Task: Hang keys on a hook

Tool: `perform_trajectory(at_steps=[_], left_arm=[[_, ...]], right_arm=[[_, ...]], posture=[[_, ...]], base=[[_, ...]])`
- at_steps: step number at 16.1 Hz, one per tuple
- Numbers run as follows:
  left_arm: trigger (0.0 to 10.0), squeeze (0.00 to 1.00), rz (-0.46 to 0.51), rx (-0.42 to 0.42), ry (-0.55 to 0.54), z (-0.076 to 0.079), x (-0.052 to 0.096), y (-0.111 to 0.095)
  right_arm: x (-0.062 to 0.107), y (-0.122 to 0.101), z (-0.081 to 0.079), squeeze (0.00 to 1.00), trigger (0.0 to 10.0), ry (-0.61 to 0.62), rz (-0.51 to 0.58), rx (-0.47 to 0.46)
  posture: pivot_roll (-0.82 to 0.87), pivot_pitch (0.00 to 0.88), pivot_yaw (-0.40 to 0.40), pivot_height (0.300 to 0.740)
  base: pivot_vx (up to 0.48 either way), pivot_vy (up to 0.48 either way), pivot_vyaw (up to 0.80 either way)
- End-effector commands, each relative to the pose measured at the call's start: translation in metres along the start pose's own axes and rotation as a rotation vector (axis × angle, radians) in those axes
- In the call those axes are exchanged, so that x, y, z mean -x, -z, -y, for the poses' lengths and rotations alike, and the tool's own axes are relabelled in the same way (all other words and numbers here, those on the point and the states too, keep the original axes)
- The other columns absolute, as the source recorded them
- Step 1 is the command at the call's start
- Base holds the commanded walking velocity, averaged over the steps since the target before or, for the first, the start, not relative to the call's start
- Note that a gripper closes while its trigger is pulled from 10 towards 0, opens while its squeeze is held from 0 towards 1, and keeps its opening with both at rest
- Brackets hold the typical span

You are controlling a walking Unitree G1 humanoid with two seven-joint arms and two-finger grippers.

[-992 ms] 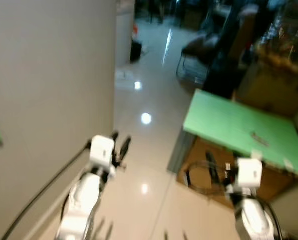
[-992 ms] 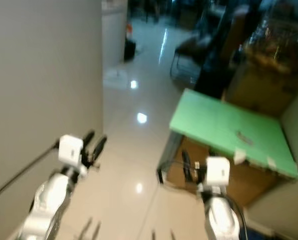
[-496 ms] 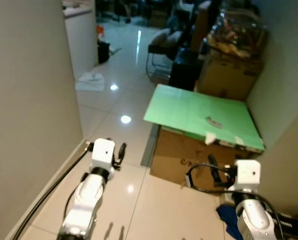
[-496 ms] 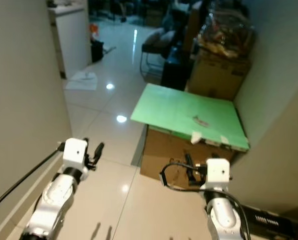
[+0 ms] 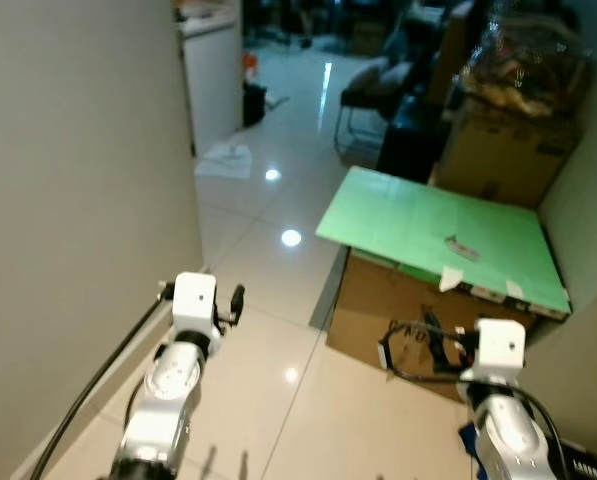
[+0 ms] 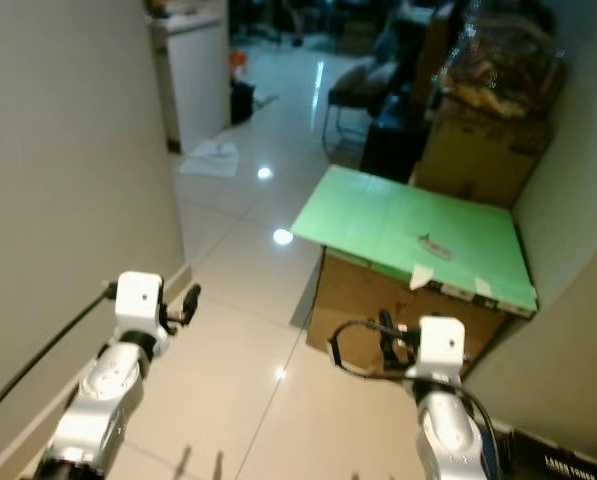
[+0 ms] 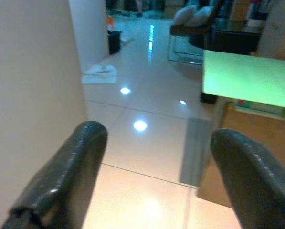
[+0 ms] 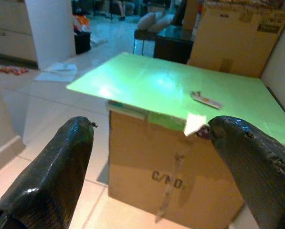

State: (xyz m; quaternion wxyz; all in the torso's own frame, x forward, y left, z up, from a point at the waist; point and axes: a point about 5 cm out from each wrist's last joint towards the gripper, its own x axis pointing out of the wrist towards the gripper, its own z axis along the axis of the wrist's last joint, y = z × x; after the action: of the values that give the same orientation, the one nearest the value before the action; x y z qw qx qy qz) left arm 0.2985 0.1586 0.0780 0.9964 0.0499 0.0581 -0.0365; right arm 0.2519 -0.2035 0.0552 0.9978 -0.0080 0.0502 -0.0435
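A small set of keys (image 5: 461,246) lies on a green board (image 5: 408,225) that tops a cardboard box (image 5: 378,310); the keys (image 8: 205,99) also appear in the right wrist view. My right gripper (image 5: 433,335) is held low in front of the box, short of the keys, open with nothing between its fingers (image 8: 51,176). My left gripper (image 5: 233,298) hangs over the tiled floor beside the wall, also open and empty, its fingers (image 7: 70,176) wide apart.
A beige wall (image 5: 68,200) runs along my left, with a black cable (image 5: 98,375) trailing from the left arm. Farther off are a white cabinet (image 5: 213,80), a white cloth (image 5: 225,160) on the glossy floor, a chair (image 5: 373,100) and stacked cardboard boxes (image 5: 498,150).
The whole picture has shifted as the camera turned and steadied; the blur has gone. Both arms have moved a little, and the keys stay on the green board.
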Motion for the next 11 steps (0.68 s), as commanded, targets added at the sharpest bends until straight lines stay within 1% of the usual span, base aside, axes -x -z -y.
perform_trajectory(at_steps=[1, 2, 3, 4, 5, 6, 7, 8, 9, 11], left_arm=[[10.0, 1.0, 0.029, -0.041, 0.012, 0.004, -0.003, -0.007], [10.0, 1.0, 0.027, -0.064, 0.036, 0.008, -0.001, -0.005], [10.0, 1.0, 0.023, -0.074, 0.052, 0.011, 0.0, -0.003], [10.0, 1.0, 0.021, -0.069, 0.067, 0.013, 0.001, -0.001], [10.0, 1.0, 0.025, -0.047, 0.092, 0.016, 0.002, -0.002], [10.0, 1.0, 0.027, -0.037, 0.101, 0.017, 0.002, -0.002], [10.0, 0.0, 0.071, -0.024, 0.117, 0.023, 0.0, -0.008], [10.0, 0.0, 0.083, -0.008, 0.133, 0.026, 0.0, -0.011], [10.0, 0.0, 0.104, 0.042, 0.174, 0.03, 0.001, -0.016], [10.0, 0.0, 0.128, 0.032, 0.166, 0.028, 0.002, -0.016]], right_arm=[[-0.001, 0.001, 0.004, 0.0, 10.0, 0.021, -0.007, -0.016], [-0.002, 0.001, 0.003, 0.0, 10.0, 0.017, -0.004, -0.013], [-0.002, -0.001, 0.002, 0.98, 10.0, 0.004, 0.015, -0.027], [-0.002, -0.003, 0.003, 1.0, 10.0, 0.001, 0.024, 0.011], [-0.003, -0.004, 0.005, 1.0, 10.0, 0.026, 0.013, 0.038], [-0.003, -0.004, 0.006, 1.0, 10.0, 0.034, 0.01, 0.043], [-0.005, -0.005, 0.004, 0.0, 10.0, -0.004, 0.004, 0.086], [-0.005, -0.005, 0.005, 0.0, 10.0, -0.007, 0.002, 0.05], [-0.004, -0.008, 0.005, 0.0, 10.0, -0.015, 0.023, 0.069], [-0.004, -0.007, 0.005, 0.0, 10.0, 0.002, 0.019, 0.077]], posture=[[-0.08, 0.0, -0.069, 0.74], [-0.08, 0.0, -0.07, 0.74], [-0.08, 0.0, -0.07, 0.74], [-0.09, 0.0, -0.073, 0.74], [-0.09, 0.0, -0.079, 0.74], [-0.09, 0.0, -0.079, 0.74], [-0.1, 0.0, -0.082, 0.74], [-0.1, 0.0, -0.083, 0.74], [-0.1, 0.0, -0.082, 0.74], [-0.1, 0.0, -0.081, 0.74]], base=[[0.0, 0.0, 0.0], [0.0, 0.0, 0.0], [0.0, 0.0, 0.0], [0.0, 0.0, 0.0], [0.0, 0.0, 0.0], [0.0, 0.0, 0.0], [0.0, 0.0, -0.52], [0.0, 0.0, -0.69], [0.48, 0.0, -0.69], [0.48, 0.0, -0.7]])
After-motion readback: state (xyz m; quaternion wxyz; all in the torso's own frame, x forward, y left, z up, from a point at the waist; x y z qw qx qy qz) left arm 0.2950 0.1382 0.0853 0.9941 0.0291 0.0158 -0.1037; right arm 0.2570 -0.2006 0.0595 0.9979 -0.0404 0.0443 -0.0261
